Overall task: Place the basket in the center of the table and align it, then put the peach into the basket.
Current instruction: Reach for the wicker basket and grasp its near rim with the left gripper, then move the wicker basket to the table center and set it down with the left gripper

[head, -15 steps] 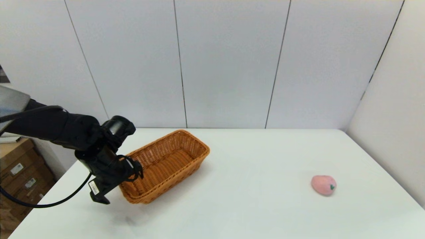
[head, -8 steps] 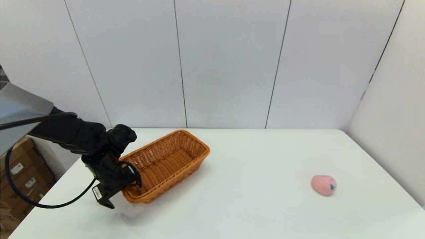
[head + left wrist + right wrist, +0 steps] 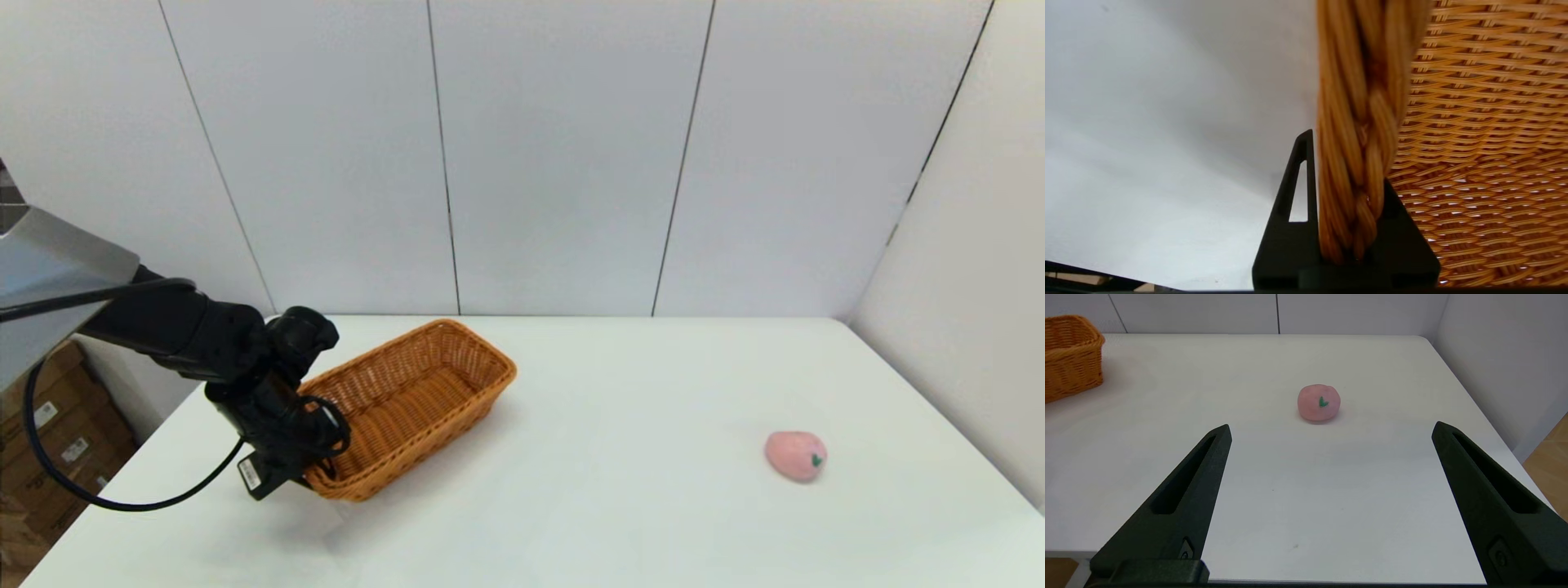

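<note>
Table [image 3: 620, 523] holds both items, well apart. Basket [image 3: 424, 384] sits angled at the left side, not yet centred — left gripper [image 3: 314, 478] is clamped on its near braided rim. Peach [image 3: 795, 455] lies untouched at the right; right gripper [image 3: 1331, 457] hangs wide open, empty. Both steps remain.

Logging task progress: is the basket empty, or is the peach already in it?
Empty. The basket shows only bare weave inside, and the peach lies on the table far to its right.
</note>
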You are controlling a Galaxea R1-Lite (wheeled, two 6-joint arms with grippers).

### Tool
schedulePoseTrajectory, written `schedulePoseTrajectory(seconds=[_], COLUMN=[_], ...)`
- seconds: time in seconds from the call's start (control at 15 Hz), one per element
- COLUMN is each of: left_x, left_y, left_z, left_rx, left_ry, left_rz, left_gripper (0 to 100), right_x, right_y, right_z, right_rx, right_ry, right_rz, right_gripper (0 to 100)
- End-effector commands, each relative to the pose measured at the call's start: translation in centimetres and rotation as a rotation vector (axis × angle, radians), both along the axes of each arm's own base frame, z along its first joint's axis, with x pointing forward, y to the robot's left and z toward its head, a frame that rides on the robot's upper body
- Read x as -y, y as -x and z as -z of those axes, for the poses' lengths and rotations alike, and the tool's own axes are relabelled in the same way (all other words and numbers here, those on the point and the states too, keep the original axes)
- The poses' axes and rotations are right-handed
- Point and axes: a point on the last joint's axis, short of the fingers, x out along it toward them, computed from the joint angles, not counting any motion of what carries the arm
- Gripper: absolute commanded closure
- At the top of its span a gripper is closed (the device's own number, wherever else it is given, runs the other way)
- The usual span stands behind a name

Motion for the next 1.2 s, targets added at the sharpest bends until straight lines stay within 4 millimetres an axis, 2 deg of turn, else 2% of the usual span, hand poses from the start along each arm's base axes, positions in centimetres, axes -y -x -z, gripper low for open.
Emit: schedulePoseTrajectory(seconds=[0.07, 0.13, 0.33, 0.73, 0.87, 1.13, 1.2], left_x=[-0.5, -0.7, -1.9, -1.7, 0.6, 7.6, 9.1], left_y=[-0.2, -0.2, -0.2, 0.7, 1.3, 2.7, 3.1], left_z=[-0.5, -0.9, -3.6, -6.2, -6.6, -8.1, -7.8], left_rx=[0.005, 0.019, 0.126, 0.225, 0.225, 0.180, 0.153], left_ry=[0.091, 0.120, 0.348, 0.375, 0.365, 0.356, 0.322], left_rz=[-0.012, -0.011, 0.034, 0.133, 0.277, 0.498, 0.550], left_gripper=[100, 100, 100, 100, 100, 100, 100], right_x=[0.0, 0.0, 0.0, 0.0, 0.0, 0.0, 0.0], right_y=[0.0, 0.0, -0.1, -0.2, -0.2, -0.1, -0.1], right_z=[0.0, 0.0, 0.0, 0.0, 0.0, 0.0, 0.0], right_rx=[-0.003, -0.005, -0.009, -0.021, -0.021, -0.020, -0.018], right_ry=[0.007, 0.007, 0.010, 0.013, 0.013, 0.013, 0.013], right_rz=[-0.003, -0.005, -0.006, -0.008, -0.008, -0.008, -0.008], right_gripper=[0, 0, 0, 0, 0, 0, 0])
